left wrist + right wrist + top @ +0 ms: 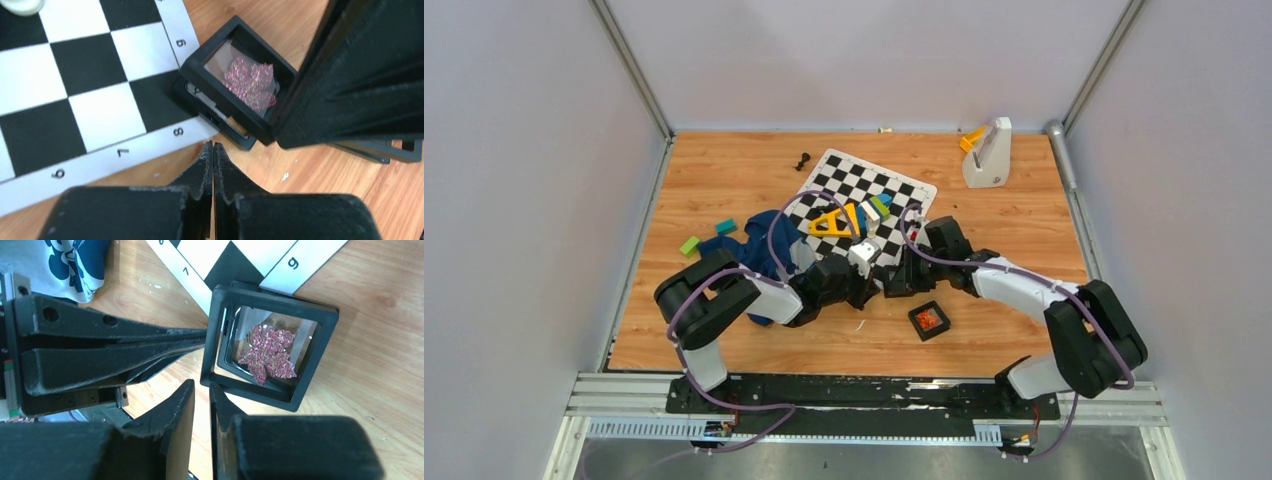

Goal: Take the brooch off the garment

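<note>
The brooch point(266, 352), a glittery pink-red leaf point(250, 84), lies inside a small open black frame box point(220, 340) on the wood at the checkered mat's near corner. The garment point(759, 250), dark navy with a light printed patch point(75, 260), lies crumpled left of the grippers, apart from the box. My left gripper point(213, 143) is shut on nothing, its tips just in front of the box; in the right wrist view its fingers point(115, 350) reach the box's left side. My right gripper point(202, 384) is closed on the corner of the box's raised upper frame.
A second small black box point(929, 320) with something orange-red inside sits on the wood to the right. The checkered mat point(904, 190) carries yellow and other coloured blocks point(839, 222). Green and teal blocks point(704, 237) lie left; a white stand point(987, 155) is at the back right.
</note>
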You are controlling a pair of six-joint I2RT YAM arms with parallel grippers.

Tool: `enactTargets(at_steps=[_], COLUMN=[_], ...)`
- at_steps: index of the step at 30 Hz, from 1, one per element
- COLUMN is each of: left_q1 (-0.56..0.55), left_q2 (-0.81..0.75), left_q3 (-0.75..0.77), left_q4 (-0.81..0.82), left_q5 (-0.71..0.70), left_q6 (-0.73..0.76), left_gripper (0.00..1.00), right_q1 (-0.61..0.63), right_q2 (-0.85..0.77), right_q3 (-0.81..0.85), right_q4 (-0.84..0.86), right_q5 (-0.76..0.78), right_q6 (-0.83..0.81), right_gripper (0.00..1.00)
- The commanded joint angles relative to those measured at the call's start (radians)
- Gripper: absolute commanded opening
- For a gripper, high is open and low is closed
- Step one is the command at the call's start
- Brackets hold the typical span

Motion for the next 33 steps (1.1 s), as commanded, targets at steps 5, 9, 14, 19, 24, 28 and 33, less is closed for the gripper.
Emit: enactTargets(at_steps=[5, 9, 14, 19, 24, 28, 33], left_q1=[0.005, 0.005, 0.008, 0.052, 0.166, 0.292, 0.42], left_q2=[-0.211, -0.342, -0.524, -0.734, -0.944, -1.013, -1.045], left_q3=[-0.108, -0.137, -0.153, -0.125, -0.068, -0.009, -0.044], left_q4=[-0.112, -0.204, -0.337, -0.568, -0.764, -0.859, -0.797], left_q5=[-0.055, -0.084, -0.142, -0.252, -0.334, -0.441, -0.572], left_q6=[-0.008, -0.002, 0.012, 0.013, 0.058, 0.114, 0.147], left_gripper=[0.0, 0.0, 0.0, 0.02, 0.32, 0.65, 1.0], right_q1=[0.065, 0.09, 0.09, 0.086, -0.008, -0.204, -0.248], right_q2=[0.107, 0.136, 0.064, -0.124, -0.27, -0.356, -0.542], right_q3=[0.114, 0.149, 0.178, 0.168, 0.158, 0.123, -0.054], right_q4=[-0.055, -0.085, -0.121, -0.132, -0.134, -0.113, 0.122], right_q5=[0.133, 0.19, 0.217, 0.302, 0.397, 0.379, 0.556], right_q6=[-0.027, -0.032, -0.045, -0.09, -0.104, -0.066, -0.186], right_gripper=[0.19, 0.19, 0.21, 0.39, 0.51, 0.57, 0.67])
